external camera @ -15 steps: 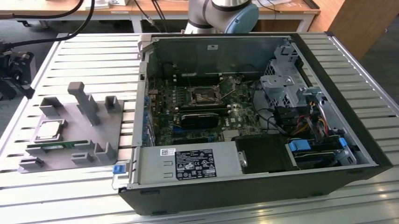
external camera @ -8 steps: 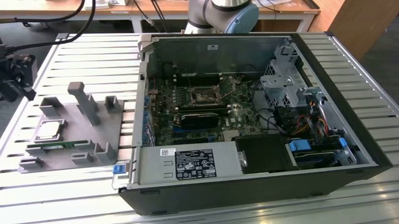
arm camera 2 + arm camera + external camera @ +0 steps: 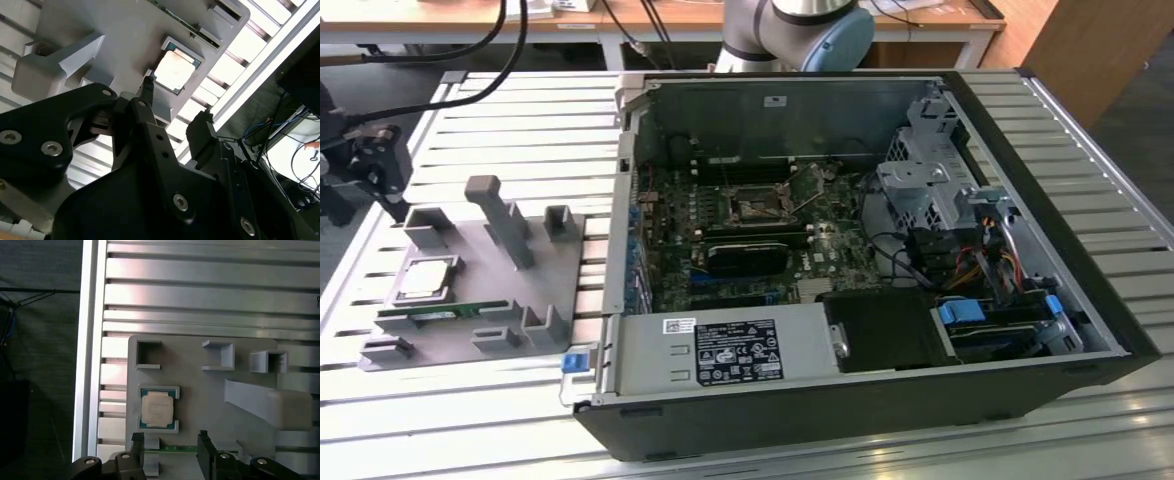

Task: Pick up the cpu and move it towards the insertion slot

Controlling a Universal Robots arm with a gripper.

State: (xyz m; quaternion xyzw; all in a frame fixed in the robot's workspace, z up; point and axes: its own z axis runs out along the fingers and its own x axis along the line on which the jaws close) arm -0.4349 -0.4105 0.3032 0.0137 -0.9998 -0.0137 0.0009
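We find the gripper (image 3: 170, 444) spread and empty, poised just short of the cpu (image 3: 157, 409), which lies flat in its recess of the grey tray (image 3: 210, 400). For a clean pick, we judge that the fingers should straddle two opposite edges squarely, clear of the recess corners and of the green memory stick (image 3: 180, 448) alongside. The tray rests on a slatted aluminium table (image 3: 200, 295). The insertion slot (image 3: 757, 207) sits well apart, inside the open computer case (image 3: 854, 400). A desk (image 3: 667, 15) stands beyond.
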